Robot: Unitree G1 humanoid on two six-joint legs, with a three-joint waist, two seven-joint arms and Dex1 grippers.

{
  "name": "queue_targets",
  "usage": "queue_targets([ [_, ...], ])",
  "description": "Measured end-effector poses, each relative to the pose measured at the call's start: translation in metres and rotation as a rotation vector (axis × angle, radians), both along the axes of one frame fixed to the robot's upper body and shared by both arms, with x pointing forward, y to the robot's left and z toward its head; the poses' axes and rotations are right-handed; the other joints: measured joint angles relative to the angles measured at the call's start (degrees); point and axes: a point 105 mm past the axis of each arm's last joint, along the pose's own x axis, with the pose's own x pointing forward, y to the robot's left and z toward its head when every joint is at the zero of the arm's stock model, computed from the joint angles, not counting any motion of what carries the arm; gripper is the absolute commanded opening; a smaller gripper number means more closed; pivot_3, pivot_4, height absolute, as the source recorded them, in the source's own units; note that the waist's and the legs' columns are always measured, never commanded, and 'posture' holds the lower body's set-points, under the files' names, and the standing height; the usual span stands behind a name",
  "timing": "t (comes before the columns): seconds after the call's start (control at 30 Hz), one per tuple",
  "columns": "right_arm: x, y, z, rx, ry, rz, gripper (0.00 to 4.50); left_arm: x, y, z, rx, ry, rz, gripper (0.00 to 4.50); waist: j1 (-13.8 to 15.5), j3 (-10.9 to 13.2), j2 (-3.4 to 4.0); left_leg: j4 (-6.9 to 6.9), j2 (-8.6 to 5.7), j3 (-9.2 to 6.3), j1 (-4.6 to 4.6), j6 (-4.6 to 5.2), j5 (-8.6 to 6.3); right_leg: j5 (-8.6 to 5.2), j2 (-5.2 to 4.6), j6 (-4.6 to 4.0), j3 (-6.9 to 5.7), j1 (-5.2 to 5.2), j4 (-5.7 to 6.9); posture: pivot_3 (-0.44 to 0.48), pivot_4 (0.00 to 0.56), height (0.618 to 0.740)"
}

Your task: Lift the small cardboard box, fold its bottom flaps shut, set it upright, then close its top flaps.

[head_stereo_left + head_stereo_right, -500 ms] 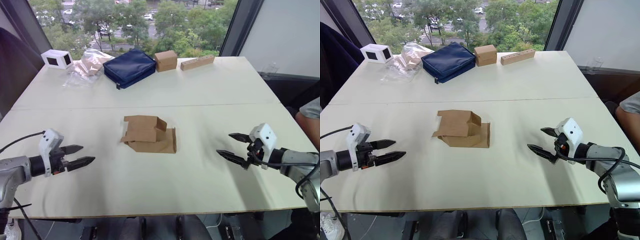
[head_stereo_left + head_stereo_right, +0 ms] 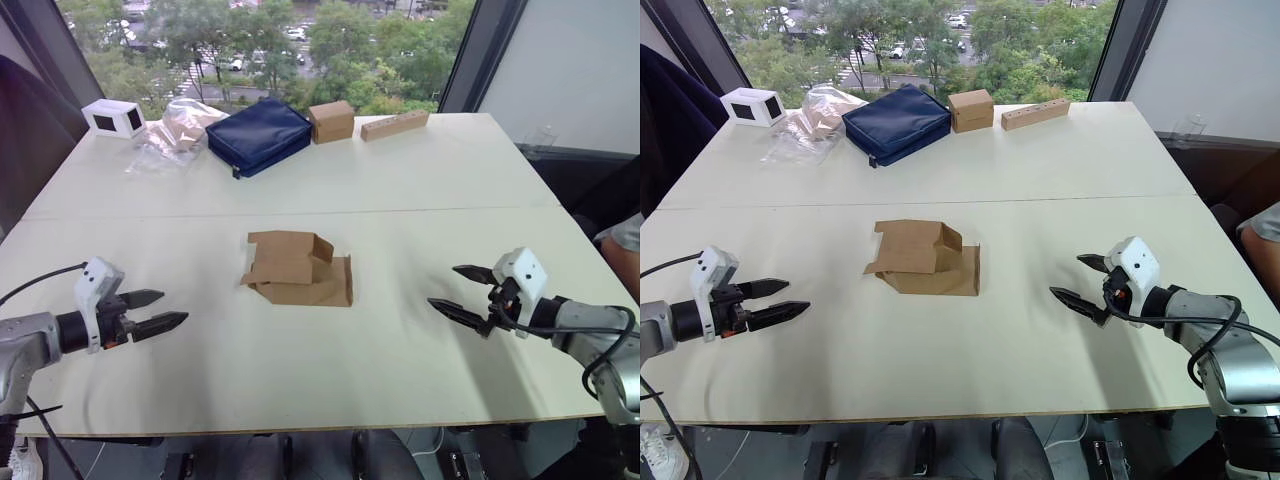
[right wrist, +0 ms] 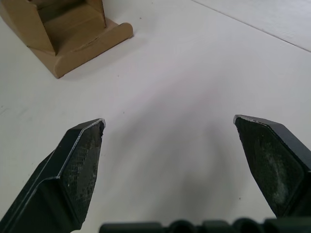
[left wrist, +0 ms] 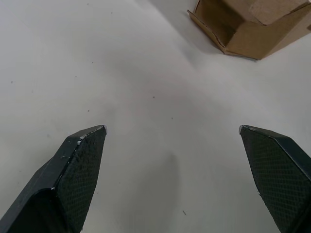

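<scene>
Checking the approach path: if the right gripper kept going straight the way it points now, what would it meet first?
Most likely the small cardboard box. The right gripper, open, points across bare table toward it; nothing lies between, though exact aim is uncertain.

White table [image 2: 420,170], daylight; window [image 2: 300,40] behind shows trees, street; dark frames.

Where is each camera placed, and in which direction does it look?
Left and right eye views: on the head, looking forward and down over the table; both arms show.
Left wrist view: along the open left pincer, toward the small cardboard box.
Right wrist view: along the open right pincer, toward the same box.
All views share the box lying on the table.
</scene>
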Motion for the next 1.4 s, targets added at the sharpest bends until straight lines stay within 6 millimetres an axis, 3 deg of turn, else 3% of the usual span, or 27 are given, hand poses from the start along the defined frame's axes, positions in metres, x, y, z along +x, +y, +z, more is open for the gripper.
queue_targets([
  [0.47,0.004,-0.003,0.001,0.01,-0.004,-0.007,4.47,0.01,0.002,0.013,-0.015,-0.011,0.023,4.5,0.0,0.0,0.0,0.0,-0.01,0.0,0.01,0.0,0.0,0.0,0.03,0.0,-0.01,0.0,0.02,0.0,0.15,0.74],
  [0.63,-0.001,0.002,0.003,-0.028,-0.025,0.008,4.47,0.019,-0.001,0.026,-0.126,0.052,-0.012,4.5,0.1,0.0,0.0,0.02,-0.03,-0.01,0.0,0.0,0.0,0.0,0.08,0.0,-0.03,0.0,0.05,0.0,0.15,0.74],
  [0.77,-0.007,0.014,0.013,-0.066,-0.06,0.049,4.47,0.029,-0.017,0.043,-0.351,0.181,-0.075,4.5,0.0,0.0,-0.01,0.07,-0.03,-0.03,-0.01,0.0,0.01,0.0,0.16,0.01,-0.03,0.01,0.09,0.0,0.15,0.74],
  [0.83,-0.012,0.03,0.024,-0.09,-0.086,0.101,4.47,0.043,-0.03,0.051,-0.42,0.226,-0.118,4.5,0.0,0.0,0.0,0.09,-0.05,-0.06,0.0,0.01,0.01,0.0,0.22,0.01,-0.03,0.03,0.1,0.0,0.15,0.74],
  [1.03,-0.01,0.072,0.049,-0.139,-0.212,0.164,4.47,0.067,-0.078,0.04,-0.582,0.427,-0.216,4.5,-0.3,0.0,-0.06,0.17,-0.12,-0.08,-0.08,-0.01,0.02,0.0,0.31,0.0,-0.02,-0.03,0.1,0.0,0.15,0.74],
  [1.2,-0.016,0.09,0.044,-0.176,-0.203,0.176,4.47,0.075,-0.087,0.035,-0.584,0.5,-0.23,4.5,-0.3,0.0,-0.07,0.17,-0.11,-0.08,-0.21,-0.01,0.02,0.0,0.33,0.0,0.02,-0.21,0.1,0.0,0.15,0.74],
  [1.4,-0.027,0.1,0.041,-0.22,-0.215,0.185,4.47,0.087,-0.115,0.034,-0.6,0.519,-0.304,4.5,0.1,0.0,-0.08,0.73,-0.1,-0.14,-0.35,0.36,-0.2,0.0,0.33,0.0,-0.06,-0.05,0.15,0.0,0.15,0.74],
])
